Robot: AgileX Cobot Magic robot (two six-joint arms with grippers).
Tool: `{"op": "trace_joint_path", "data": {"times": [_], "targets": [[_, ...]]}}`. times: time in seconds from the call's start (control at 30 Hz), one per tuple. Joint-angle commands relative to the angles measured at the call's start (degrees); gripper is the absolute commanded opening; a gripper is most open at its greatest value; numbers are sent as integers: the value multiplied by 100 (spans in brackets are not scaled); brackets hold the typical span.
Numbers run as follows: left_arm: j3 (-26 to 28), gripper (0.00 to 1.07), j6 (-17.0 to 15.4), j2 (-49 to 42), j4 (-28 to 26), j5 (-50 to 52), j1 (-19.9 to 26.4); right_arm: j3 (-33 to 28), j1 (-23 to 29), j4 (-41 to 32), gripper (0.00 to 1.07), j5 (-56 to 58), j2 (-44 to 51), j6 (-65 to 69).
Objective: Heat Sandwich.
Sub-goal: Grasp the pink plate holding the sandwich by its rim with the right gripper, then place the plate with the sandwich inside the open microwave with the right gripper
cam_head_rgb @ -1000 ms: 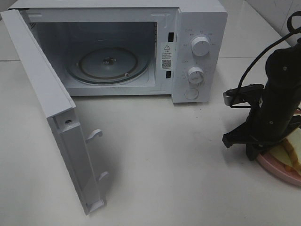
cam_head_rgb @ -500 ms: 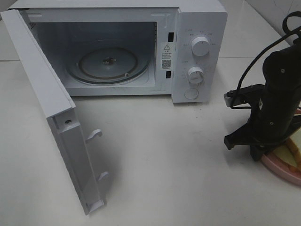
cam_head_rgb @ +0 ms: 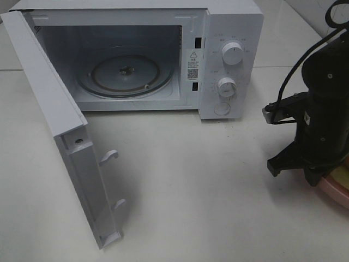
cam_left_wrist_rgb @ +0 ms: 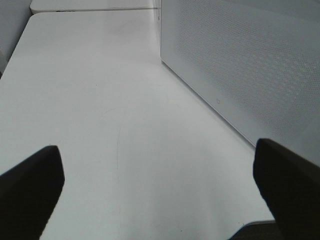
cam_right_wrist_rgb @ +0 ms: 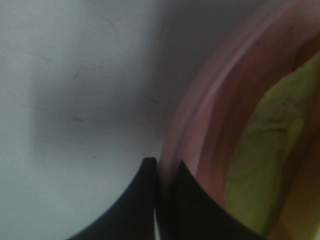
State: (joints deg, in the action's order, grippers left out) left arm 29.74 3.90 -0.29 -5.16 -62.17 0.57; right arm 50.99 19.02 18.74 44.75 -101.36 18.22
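We see the right pincer point(cam_right_wrist_rgb: 160, 172) clenched on the rim of the pink plate point(cam_right_wrist_rgb: 200, 115), sandwich point(cam_right_wrist_rgb: 260, 150) aboard; the left pincer point(cam_left_wrist_rgb: 157, 170) gapes, holding nothing.

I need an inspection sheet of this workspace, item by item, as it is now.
Surface: white table, no stains seen.
Job's things: sandwich lies on pink plate; microwave has its door open and its turntable bare.
Clutter: nothing seen.
Grippers: left gripper open above the table; right gripper shut on the pink plate's rim.
Cables: black cable runs along the right arm.
Surroundings: nothing seen.
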Motion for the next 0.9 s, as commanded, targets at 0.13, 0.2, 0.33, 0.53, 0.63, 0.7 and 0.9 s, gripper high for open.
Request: {"op": "trace_joint_path", "data": {"times": [0.13, 0.2, 0.33, 0.53, 0.63, 0.7, 0.9], "targets": [[-6, 98, -11, -132, -11, 80, -34, -69, 252, 143, 0, 430, 298, 23], [-6, 98, -11, -132, -11, 80, -34, -160, 401, 138, 0, 470, 470, 17], [-6, 98, -11, -132, -11, 80, -34, -258, 527, 132, 0, 539, 636, 17], [-6, 98, -11, -132, -11, 80, -34, -498, 888, 143, 0, 665, 1049, 6], [-6, 98, -11, -132, -11, 80, -34, -619, 1157, 138, 0, 773, 1289, -11], [-6, 98, -11, -132, -11, 80, -34, -647, 1243, 138, 0, 785, 1358, -34], [-6, 98, -11, -132, -11, 80, -34, -785, 1782, 138, 0, 865, 1719, -109]]}}
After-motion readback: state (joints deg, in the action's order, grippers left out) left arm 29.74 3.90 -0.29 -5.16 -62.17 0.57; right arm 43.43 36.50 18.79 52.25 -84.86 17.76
